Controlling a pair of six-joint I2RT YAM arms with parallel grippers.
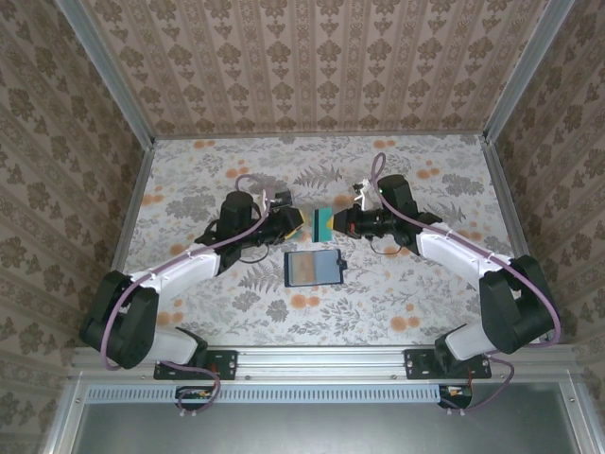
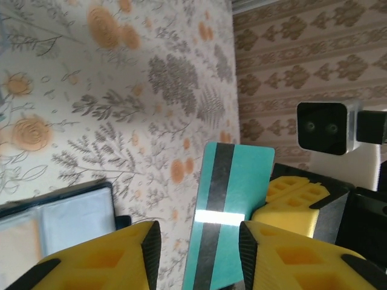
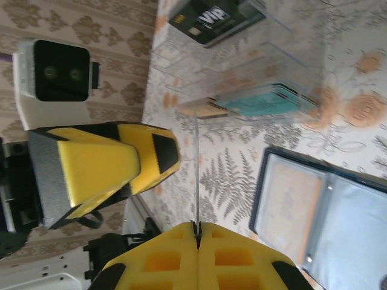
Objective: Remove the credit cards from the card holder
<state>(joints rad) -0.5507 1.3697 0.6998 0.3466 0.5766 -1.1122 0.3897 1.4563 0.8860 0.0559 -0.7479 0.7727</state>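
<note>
Teal card (image 1: 321, 224): pinched by right pincer (image 1: 333, 225), frame centre.
Left pincer (image 1: 299, 225): stood spread, just left of card.
Card holder (image 1: 312, 268): lay open on table (image 1: 425, 284), below centre.

White-shelled, black-jointed arms (image 1: 180, 270), purple cables (image 1: 115, 312), yellow claw fingers (image 2: 109, 257) edged in black

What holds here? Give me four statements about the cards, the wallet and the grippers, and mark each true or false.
1. The right gripper is shut on the teal card. True.
2. The card holder lies folded shut. False: it lies open on the table, inside up.
3. The left gripper clamps the teal card. False: its jaws stand apart and do not grip the card.
4. A black card lies in the clear tray. True.
</note>
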